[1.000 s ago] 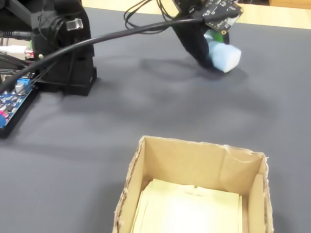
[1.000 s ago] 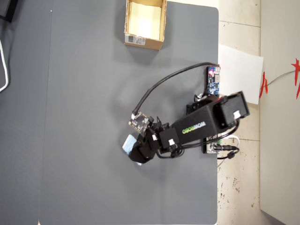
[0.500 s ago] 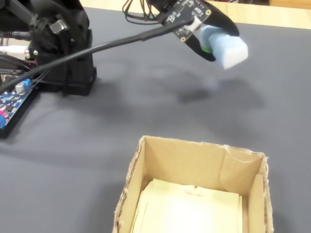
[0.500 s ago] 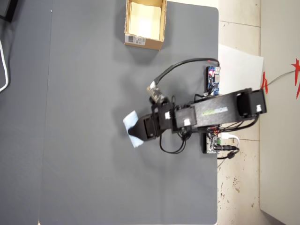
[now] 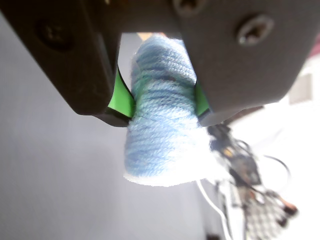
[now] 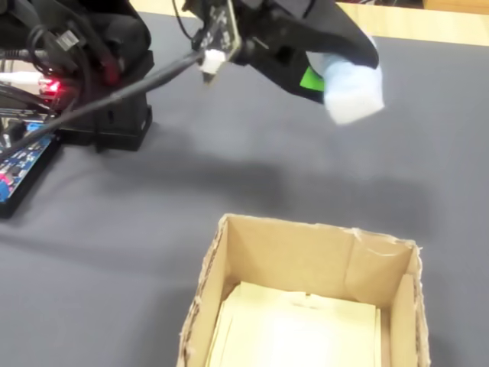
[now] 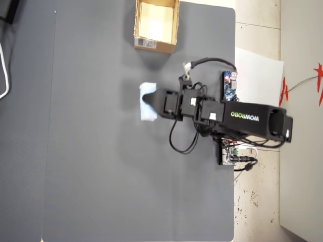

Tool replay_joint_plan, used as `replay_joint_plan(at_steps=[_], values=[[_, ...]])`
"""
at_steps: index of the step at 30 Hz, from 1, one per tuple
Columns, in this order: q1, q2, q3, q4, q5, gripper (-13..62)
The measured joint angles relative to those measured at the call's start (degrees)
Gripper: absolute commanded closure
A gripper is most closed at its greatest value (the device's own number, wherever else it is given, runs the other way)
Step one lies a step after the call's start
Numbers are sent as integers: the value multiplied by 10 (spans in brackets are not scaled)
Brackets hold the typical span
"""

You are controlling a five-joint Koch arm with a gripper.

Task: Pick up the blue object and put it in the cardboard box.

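Between gripper (image 5: 162, 102) and cardboard box (image 6: 306, 260), bare grey mat (image 6: 153, 199).

Blue object (image 5: 162, 125) is looking like wound yarn, soft and fuzzy, matt, pale blue going whitish at its lower end. Gripper (image 5: 162, 107) is showing dark matt plastic with shiny metal screws (image 5: 255, 29); the jaws are carrying glossy green pads (image 5: 121, 97). Cardboard box (image 6: 306, 260) is showing raw tan cardboard, rough torn edges, smooth yellowish paper inside, white printed label (image 7: 147, 43) outside. Bench (image 7: 91, 151) is looking dark grey, matt, smooth.
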Motion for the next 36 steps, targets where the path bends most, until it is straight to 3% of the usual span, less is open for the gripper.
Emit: replay_joint_plan(at_steps=[9,15,24,29,36], values=[[196,-17,-41,-28,-97,396],[328,-143,-170,-28,-100,396],[382,-238,-208,-25,-92,389],[390,-250,-214,18,-63,219],[387,-251,-214,27,-43,169]])
